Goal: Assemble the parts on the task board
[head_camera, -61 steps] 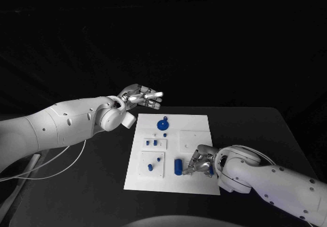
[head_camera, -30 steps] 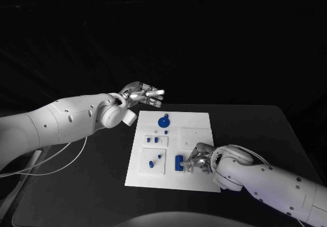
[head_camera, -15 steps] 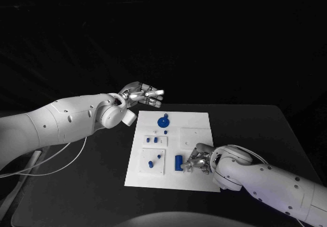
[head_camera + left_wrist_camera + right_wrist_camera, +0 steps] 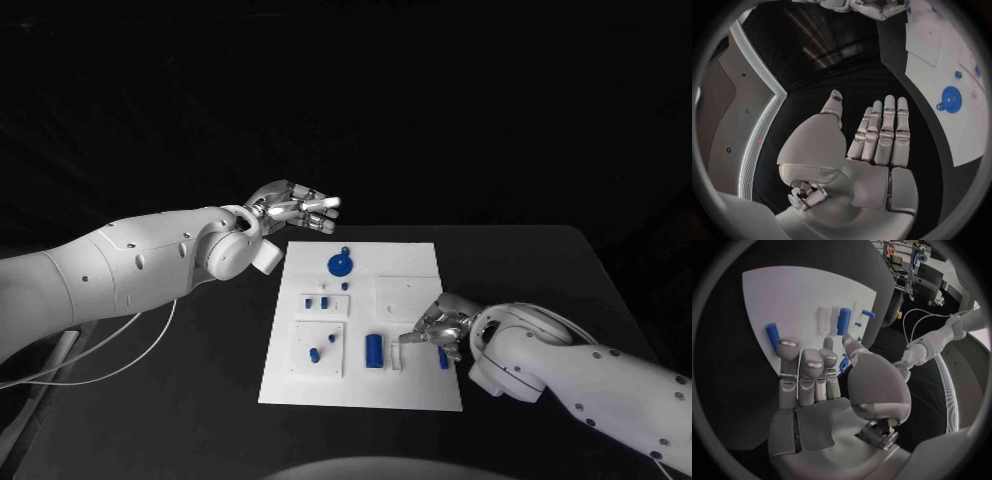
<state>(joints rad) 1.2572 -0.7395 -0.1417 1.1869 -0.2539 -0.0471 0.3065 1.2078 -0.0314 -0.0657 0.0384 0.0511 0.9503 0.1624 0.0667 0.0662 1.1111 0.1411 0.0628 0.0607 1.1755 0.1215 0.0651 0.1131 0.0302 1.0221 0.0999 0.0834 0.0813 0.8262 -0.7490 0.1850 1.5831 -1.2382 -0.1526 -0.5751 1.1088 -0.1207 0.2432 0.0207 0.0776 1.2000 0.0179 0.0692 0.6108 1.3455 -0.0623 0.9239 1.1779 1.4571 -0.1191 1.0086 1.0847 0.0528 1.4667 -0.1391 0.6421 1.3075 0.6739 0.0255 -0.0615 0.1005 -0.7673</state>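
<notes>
Right now the right hand [image 4: 437, 334] hovers low over the near right part of the task board [image 4: 411, 262], fingers loosely spread and grasping nothing. A blue peg [image 4: 444, 357] lies just beside its fingertips, and a longer blue bar [image 4: 375, 349] lies toward the board's middle, both running lengthwise near-to-far. Meanwhile the left hand [image 4: 296, 209] hangs released beyond the board's far left corner, so the right is much nearer, with bare counter [image 4: 562, 270] alongside.

White task board [image 4: 411, 390] flat mid-table; blue parts [image 4: 375, 349] on it.
</notes>
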